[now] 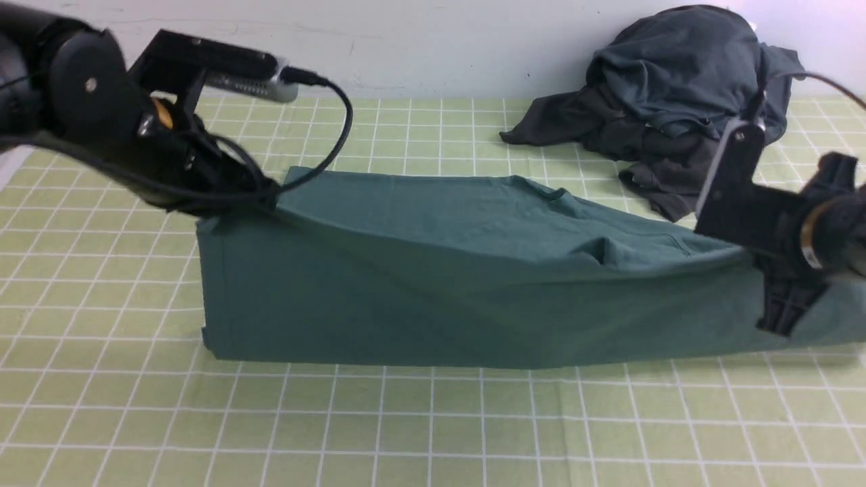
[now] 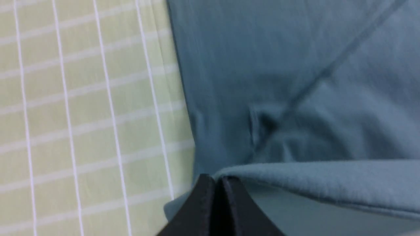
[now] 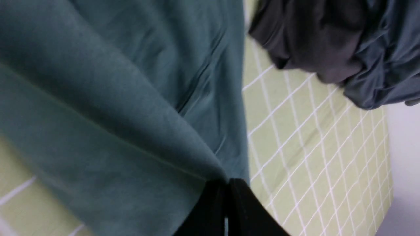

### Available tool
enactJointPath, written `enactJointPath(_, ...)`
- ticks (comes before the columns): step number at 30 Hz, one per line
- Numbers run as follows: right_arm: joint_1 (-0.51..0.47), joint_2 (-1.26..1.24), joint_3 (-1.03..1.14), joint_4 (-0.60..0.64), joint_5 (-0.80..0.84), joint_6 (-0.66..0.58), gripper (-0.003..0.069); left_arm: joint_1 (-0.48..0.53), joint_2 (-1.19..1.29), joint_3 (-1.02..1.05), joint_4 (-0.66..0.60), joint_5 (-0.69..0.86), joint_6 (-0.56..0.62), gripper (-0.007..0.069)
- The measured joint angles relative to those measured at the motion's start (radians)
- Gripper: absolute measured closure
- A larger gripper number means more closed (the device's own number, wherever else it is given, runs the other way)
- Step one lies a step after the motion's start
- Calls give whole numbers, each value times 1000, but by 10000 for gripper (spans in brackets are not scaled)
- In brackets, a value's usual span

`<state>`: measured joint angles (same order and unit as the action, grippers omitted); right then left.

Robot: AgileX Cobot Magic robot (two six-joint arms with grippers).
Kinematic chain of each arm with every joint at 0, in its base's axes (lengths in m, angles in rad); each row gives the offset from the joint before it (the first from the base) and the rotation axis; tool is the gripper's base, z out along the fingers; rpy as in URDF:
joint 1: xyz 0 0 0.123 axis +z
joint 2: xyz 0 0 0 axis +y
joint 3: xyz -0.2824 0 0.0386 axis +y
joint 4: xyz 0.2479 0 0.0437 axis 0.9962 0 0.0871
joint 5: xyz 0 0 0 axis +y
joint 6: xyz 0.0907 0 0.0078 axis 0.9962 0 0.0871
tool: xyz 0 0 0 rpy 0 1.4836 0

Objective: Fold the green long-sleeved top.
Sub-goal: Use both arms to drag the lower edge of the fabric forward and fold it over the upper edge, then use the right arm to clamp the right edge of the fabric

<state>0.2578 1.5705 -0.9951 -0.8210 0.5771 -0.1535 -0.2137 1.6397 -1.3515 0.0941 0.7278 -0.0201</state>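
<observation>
1. Green long-sleeved top (image 1: 433, 291): spans the middle of the table (image 1: 433, 433), far edge lying flat. You appear midway through a lengthwise fold.
2. Left gripper (image 2: 215, 183), right gripper (image 3: 226, 185): each pinched tight on the raised near edge, which you have not yet laid down.
3. Charcoal heap (image 1: 676, 101): far right corner.

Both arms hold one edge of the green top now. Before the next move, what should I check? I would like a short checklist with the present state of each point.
1. Left gripper shut on the green top: ok.
2. Right gripper shut on the top: ok.
3. Held edge raised off the table: ok.
4. Cloth smooth between the grippers: not ok, a wrinkle sits toward the right arm's side.
5. Dark clothes heap apart from the top: cannot tell, they lie very close.
6. Sleeves tucked inside the fold: cannot tell, none shows.
</observation>
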Motion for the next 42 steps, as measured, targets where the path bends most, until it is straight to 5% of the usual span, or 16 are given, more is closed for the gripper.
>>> enactJointPath(18, -91, 561, -541, -3, -30, 203, 659, 47, 692, -711, 18, -119, 4, 620)
enactJointPath(21, -91, 588, -573, 8, -29, 240, 634, 51, 742, -762, 23, -120, 4, 578)
enactJointPath(25, -91, 602, -619, 37, -6, 357, 543, 66, 794, -811, 29, -120, -33, 416)
enactJointPath(31, -91, 596, -774, 132, 273, 639, 456, 92, 740, -861, 30, 40, -159, 246)
enactJointPath(34, -90, 586, -813, 252, 351, 515, 482, 95, 692, -876, 30, 129, -153, 252)
enactJointPath(38, -72, 592, -826, 767, 447, -33, 623, 76, 601, -887, 28, 264, -77, 338)
enactJointPath(42, -59, 642, -826, 1063, 428, -337, 666, 54, 591, -887, 9, 286, -59, 456)
